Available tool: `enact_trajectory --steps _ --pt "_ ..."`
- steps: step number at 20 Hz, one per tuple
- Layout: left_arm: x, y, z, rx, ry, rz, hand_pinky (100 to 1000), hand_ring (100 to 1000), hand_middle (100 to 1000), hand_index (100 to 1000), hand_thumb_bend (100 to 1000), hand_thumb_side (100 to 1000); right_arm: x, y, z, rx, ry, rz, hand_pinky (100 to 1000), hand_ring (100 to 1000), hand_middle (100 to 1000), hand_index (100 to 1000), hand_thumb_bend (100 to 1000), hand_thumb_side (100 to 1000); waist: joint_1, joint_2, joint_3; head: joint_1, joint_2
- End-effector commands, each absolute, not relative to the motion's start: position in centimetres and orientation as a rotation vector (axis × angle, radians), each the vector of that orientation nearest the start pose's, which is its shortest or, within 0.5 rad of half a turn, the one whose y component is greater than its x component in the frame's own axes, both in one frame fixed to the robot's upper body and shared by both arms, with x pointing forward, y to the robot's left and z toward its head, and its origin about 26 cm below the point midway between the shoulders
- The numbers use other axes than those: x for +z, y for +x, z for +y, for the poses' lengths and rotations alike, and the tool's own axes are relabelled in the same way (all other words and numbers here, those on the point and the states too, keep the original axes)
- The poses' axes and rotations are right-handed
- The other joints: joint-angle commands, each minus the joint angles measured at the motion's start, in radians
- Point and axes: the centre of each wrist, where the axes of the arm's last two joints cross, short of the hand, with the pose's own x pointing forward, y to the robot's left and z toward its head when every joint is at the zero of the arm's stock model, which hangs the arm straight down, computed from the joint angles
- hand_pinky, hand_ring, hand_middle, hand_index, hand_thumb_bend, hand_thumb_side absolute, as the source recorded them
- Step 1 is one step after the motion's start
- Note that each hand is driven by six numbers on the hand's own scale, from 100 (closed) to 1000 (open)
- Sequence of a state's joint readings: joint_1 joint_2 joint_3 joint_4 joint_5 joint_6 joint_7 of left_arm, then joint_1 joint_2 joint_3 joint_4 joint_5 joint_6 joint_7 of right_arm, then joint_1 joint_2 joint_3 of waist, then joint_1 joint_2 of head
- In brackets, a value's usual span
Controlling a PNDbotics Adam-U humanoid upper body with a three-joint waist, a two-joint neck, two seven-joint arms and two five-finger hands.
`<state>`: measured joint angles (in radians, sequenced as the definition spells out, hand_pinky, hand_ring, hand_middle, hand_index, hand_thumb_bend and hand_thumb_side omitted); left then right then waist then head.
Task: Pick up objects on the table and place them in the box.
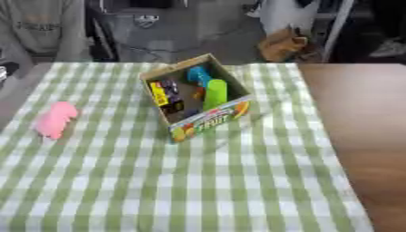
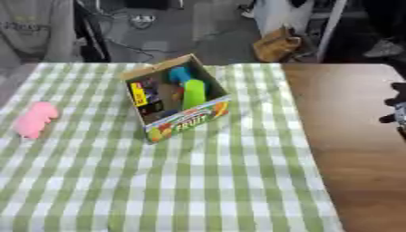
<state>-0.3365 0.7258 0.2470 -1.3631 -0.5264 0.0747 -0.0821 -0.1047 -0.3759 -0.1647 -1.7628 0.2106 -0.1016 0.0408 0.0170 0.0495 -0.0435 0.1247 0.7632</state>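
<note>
Robot hand (image 2: 396, 108) cut off at right edge, grip unreadable, box (image 1: 208, 124) contents partly hidden

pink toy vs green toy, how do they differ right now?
Place: the pink toy lies on the checked cloth, left of the box; the green toy is inside the box.
Pose: pink toy lies flat in the open; green toy leans among other items.
Shared: both plain, single-coloured toys.

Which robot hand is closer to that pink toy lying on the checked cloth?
Only the right robot hand shows, at the right edge over the bare wooden table, far across from the pink toy on the left. The left robot hand is out of view, so I cannot compare.
</note>
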Motion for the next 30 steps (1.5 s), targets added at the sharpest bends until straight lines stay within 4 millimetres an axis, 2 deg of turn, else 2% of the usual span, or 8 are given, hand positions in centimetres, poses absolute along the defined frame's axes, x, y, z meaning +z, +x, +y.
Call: enact_trajectory --steps 1,2,3,11,17,23,28,30 --pt "18.6 34.0 48.3 -0.675 1.203 -1.309 557 742 846 869 839 476 12.1 29.4 -35.4 0.476 -0.586 -1.934 593 736 804 817 100 719 0.0 -0.013 -0.003 0.017 0.007" --pt "18.2 34.3 48.6 -0.676 1.189 -1.28 557 742 846 869 839 476 12.1 29.4 -35.4 0.477 -0.585 -1.933 593 736 804 817 100 719 0.0 -0.013 -0.004 0.02 0.007" --pt "17.8 34.6 48.8 -0.676 1.178 -1.258 563 752 849 884 894 504 12.1 29.4 -35.3 0.477 -0.585 -1.933 593 737 804 817 100 719 0.0 -0.013 -0.004 0.022 0.007" --pt "14.9 36.4 50.1 -0.636 1.13 -1.15 573 769 853 894 933 515 12.0 29.4 -35.3 0.481 -0.577 -1.93 593 737 804 817 100 719 0.001 -0.013 -0.01 0.041 0.007" --pt "13.3 37.4 50.0 -0.618 1.102 -1.137 563 718 848 891 972 512 11.9 29.4 -35.3 0.482 -0.574 -1.928 593 738 804 817 100 718 0.001 -0.013 -0.015 0.024 0.007" --pt "11.5 38.1 49.8 -0.581 1.09 -1.103 557 757 843 889 988 502 11.8 29.4 -35.3 0.484 -0.571 -1.926 592 738 804 817 100 718 0.0 -0.014 -0.018 0.022 0.007" --pt "9.8 38.5 49.4 -0.584 1.12 -1.08 585 778 843 891 1000 561 11.8 29.4 -35.3 0.488 -0.567 -1.924 593 739 804 817 100 718 -0.001 -0.014 -0.021 0.014 0.007" --pt "9.2 38.6 49.2 -0.592 1.136 -1.072 581 774 841 891 1000 549 11.7 29.4 -35.2 0.488 -0.565 -1.923 593 739 804 818 100 718 -0.001 -0.013 -0.022 0.012 0.007"
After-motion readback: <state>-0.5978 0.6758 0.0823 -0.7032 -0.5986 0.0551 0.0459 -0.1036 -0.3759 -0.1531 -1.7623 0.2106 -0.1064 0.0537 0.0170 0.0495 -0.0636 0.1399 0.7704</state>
